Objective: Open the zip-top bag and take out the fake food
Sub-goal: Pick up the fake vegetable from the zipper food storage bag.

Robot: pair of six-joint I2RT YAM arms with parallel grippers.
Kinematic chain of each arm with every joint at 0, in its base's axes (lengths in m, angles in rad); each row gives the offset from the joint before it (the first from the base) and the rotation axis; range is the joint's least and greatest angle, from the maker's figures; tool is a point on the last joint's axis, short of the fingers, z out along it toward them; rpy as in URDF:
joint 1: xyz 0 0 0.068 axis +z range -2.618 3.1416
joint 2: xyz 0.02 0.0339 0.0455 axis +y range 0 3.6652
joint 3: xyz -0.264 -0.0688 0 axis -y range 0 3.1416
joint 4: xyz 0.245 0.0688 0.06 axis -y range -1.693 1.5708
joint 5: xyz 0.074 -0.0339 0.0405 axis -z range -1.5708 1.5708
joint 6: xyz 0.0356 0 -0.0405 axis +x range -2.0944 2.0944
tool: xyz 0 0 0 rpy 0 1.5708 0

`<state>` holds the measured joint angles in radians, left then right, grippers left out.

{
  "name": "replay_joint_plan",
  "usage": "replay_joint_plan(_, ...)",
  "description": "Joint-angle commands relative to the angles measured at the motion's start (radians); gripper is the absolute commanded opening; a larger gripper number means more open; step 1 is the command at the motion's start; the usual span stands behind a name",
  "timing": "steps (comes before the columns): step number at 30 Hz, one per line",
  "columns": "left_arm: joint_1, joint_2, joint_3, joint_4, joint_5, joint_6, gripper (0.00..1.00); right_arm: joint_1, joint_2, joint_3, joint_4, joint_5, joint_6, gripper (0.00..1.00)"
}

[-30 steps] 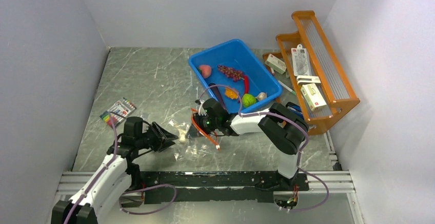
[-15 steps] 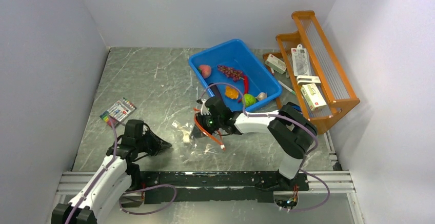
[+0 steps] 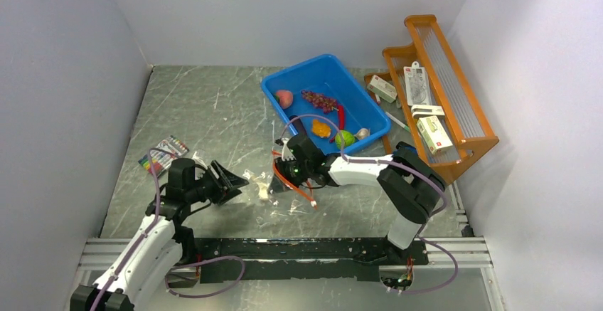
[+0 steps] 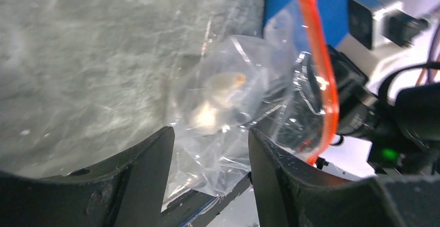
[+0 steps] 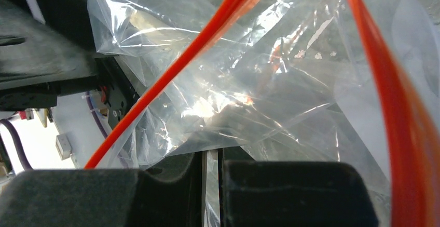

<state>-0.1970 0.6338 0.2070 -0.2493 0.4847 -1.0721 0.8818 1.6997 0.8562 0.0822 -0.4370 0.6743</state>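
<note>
The clear zip-top bag point(image 3: 274, 198) lies crumpled on the table between the two arms, its red-orange zip strip point(image 3: 290, 183) lifted and gaping. My right gripper point(image 3: 286, 176) is shut on the bag's film point(image 5: 244, 107) near the mouth, and the strip point(image 5: 171, 76) loops over the jaws. My left gripper point(image 3: 232, 181) stands open just left of the bag, with loose film point(image 4: 218, 154) between its fingers. One pale piece of fake food point(image 4: 224, 83) rests inside the bag. More fake food sits in the blue bin: a peach point(image 3: 284, 98), grapes point(image 3: 320, 101), an orange piece point(image 3: 321, 129) and a green ball point(image 3: 345, 139).
The blue bin point(image 3: 306, 64) stands behind the right gripper. A wooden rack point(image 3: 455, 104) with small boxes fills the right side. A pack of coloured markers point(image 3: 163, 154) lies at the left, close behind the left arm.
The left gripper drew back and shut, then came forward and up toward the bag and opened again. The right gripper shifted slightly right with the bag mouth.
</note>
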Motion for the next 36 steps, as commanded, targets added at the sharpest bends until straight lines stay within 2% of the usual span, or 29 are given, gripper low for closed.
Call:
replay_joint_plan(1,0.005,0.043,0.015,0.178,0.147,0.077,0.66,-0.002,0.05,0.002,0.052,-0.05,0.023,0.07)
replay_joint_plan(6,0.004,0.147,-0.021,0.358,0.19,0.076,0.67,0.007,0.074,0.018,0.08,-0.117,0.026,0.07)
replay_joint_plan(10,0.004,0.26,0.015,0.346,0.172,0.135,0.6,0.012,0.067,0.017,0.086,-0.143,0.021,0.08)
replay_joint_plan(12,0.004,0.289,0.029,0.328,0.148,0.152,0.5,0.012,0.066,0.018,0.085,-0.153,0.019,0.08)
replay_joint_plan(16,0.003,0.305,0.029,0.326,0.123,0.149,0.19,0.012,0.053,0.015,0.078,-0.155,0.018,0.08)
replay_joint_plan(19,0.004,0.292,0.02,0.304,0.104,0.147,0.08,0.01,0.03,-0.001,0.086,-0.143,0.027,0.08)
replay_joint_plan(27,0.004,0.208,0.01,0.149,-0.038,0.136,0.07,0.007,-0.038,-0.009,-0.03,0.04,0.005,0.1)
replay_joint_plan(36,0.004,0.174,0.049,-0.058,-0.221,0.114,0.07,0.003,-0.09,-0.044,-0.115,0.111,-0.03,0.1)
